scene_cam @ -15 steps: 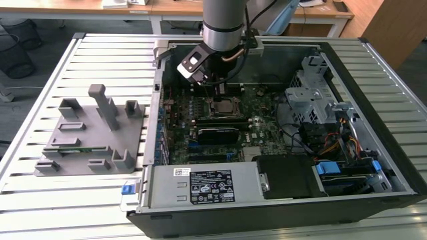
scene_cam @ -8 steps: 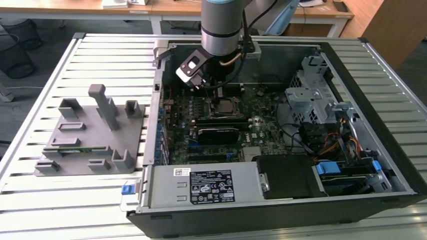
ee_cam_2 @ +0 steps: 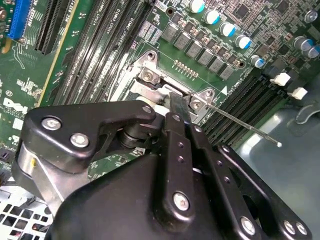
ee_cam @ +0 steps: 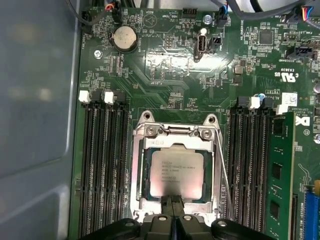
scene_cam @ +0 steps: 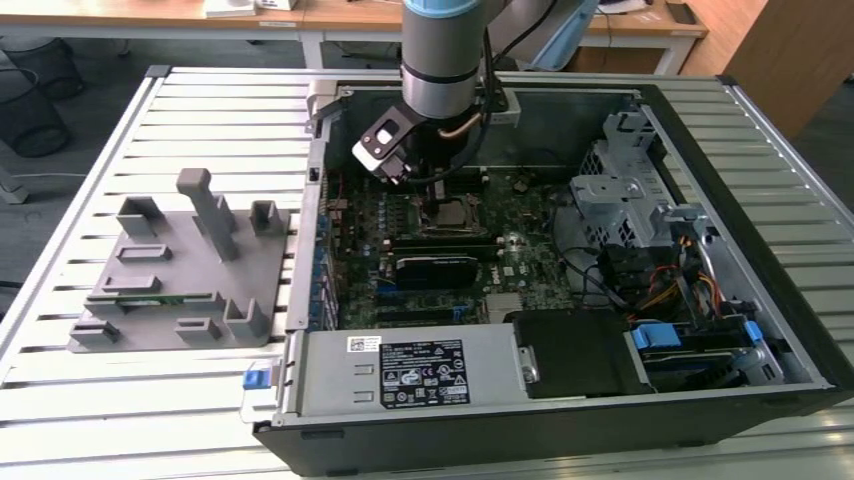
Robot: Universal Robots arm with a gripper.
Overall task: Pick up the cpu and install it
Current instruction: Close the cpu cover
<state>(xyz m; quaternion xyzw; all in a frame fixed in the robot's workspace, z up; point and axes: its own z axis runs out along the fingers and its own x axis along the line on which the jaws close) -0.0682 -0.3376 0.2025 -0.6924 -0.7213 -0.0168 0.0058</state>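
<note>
Just above mobo (ee_cam: 170, 75), pincer (ee_cam: 172, 201) closed w/ nothing held, tips at edge of cpu (ee_cam: 176, 170) seated in socket (ee_cam: 137, 165)

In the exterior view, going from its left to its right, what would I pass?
Black wire bin → grey holder → robot arm → metal drive cage → wooden cabinet.
</note>
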